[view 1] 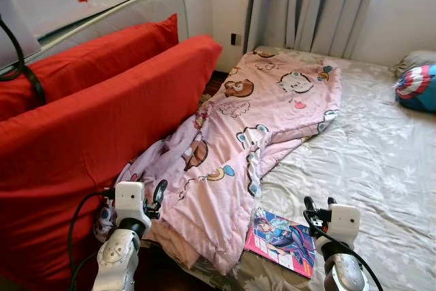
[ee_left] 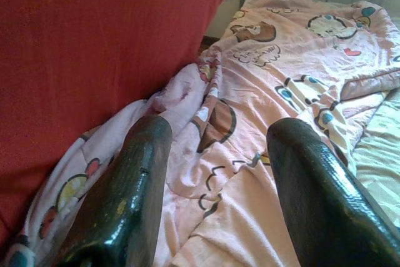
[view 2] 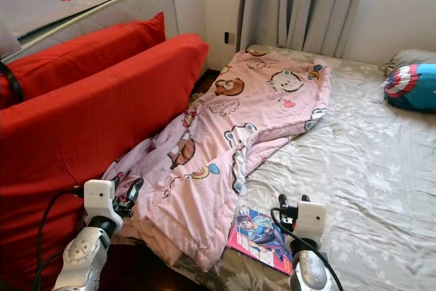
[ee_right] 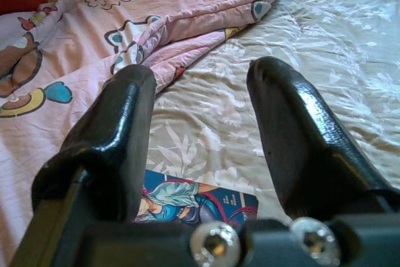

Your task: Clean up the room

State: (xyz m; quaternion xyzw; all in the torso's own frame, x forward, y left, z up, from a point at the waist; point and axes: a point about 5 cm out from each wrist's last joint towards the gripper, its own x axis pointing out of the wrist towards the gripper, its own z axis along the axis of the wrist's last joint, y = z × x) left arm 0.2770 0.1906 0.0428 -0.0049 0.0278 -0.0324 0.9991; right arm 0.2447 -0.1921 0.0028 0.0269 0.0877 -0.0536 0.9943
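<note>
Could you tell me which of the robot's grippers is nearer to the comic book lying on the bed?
The right. The right gripper hovers open just above the comic book's right edge, while the left gripper sits open across the pink blanket, beside the red cushion.

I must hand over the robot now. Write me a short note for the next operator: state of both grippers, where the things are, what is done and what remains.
Left gripper: open, holds nothing, raised over the near corner of the pink blanket, beside the red cushions.
Right gripper: open, holds nothing, raised over the bed sheet, near the comic book.
Things: the blanket lies crumpled along the left side of the bed and hangs off its near edge. The comic book lies flat on the sheet at the blanket's edge. A round blue and red pillow lies at the far right.
Done: nothing visible.
Left: spread or fold the blanket, put the comic book away.
</note>
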